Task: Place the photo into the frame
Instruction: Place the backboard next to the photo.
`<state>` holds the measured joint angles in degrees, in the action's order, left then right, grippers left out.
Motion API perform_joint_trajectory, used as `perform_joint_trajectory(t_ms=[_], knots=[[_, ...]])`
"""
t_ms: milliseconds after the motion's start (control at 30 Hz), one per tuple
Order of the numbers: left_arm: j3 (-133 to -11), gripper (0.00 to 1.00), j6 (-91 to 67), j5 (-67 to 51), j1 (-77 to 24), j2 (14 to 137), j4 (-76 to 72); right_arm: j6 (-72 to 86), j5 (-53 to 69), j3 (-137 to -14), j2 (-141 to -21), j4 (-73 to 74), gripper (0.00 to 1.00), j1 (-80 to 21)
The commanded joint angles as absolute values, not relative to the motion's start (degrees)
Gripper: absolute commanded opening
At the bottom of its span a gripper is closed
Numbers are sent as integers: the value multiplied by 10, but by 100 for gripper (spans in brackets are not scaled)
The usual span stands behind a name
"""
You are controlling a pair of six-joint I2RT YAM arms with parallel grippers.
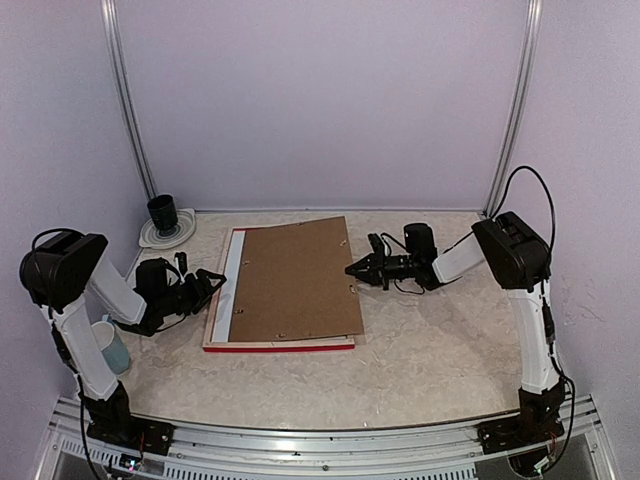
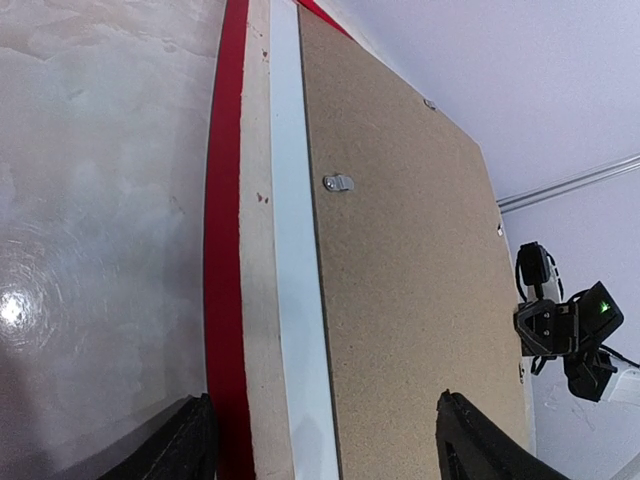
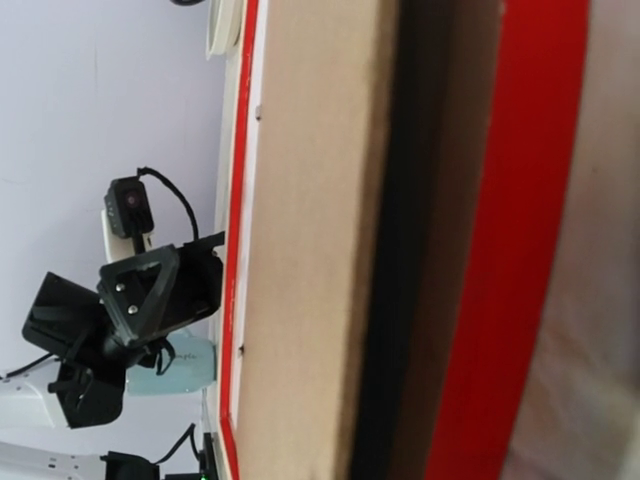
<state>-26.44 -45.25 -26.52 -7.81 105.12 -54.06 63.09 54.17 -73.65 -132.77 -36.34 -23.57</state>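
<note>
Frame (image 1: 280,346) lies under brown board (image 1: 295,280); left claw (image 1: 216,281) gapes wide, right claw (image 1: 352,269) is closed.

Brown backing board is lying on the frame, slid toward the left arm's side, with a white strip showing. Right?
Not quite. The top view shows the backing board on the frame slid toward the right arm's side; the white strip shows on the left.

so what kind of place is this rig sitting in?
Probably a lab robot test cell, not a home. It has plain lilac wall panels joined by aluminium corner rails. The black-and-white left arm and right arm are bolted to a slotted aluminium base rail.
</note>
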Motion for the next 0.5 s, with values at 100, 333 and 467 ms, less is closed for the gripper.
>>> perform_joint_trajectory(t_ms=[100, 333, 467], knots=[[-266, 74, -458, -284, -84, 1053, -539, 580, 497, -751, -1345, -353, 0, -243], [-267, 74, -461, -286, -85, 1055, -543, 540, 485, -789, -1347, -276, 0, -258], [-266, 74, -460, -286, -85, 1055, -543, 537, 481, -802, -1354, -258, 0, -263]])
